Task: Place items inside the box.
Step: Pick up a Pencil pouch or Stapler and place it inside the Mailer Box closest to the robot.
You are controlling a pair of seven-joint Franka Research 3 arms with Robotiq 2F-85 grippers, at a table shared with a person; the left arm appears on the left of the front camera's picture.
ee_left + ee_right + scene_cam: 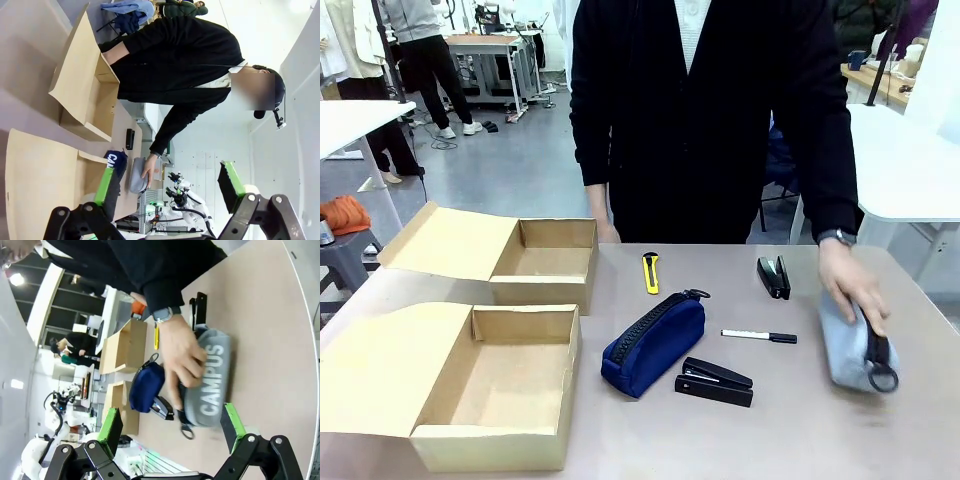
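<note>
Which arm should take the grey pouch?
Right, likely: the open right end effector faces the grey pouch close ahead, though the person's hand rests on it. The left end effector is by the near box.

The front view is bright and even, lit from above; the navy pouch [653,343] and the near stapler [714,382] throw only soft, short shadows on the table [820,430]. In the left wrist view the white wall [300,75] is washed out. In the right wrist view a lamp [16,279] glares and the table edge bends.

Navy pouch [653,343], grey pouch [845,345], yellow knife [651,272], black staplers [714,382], tan boxes [490,450]
</note>
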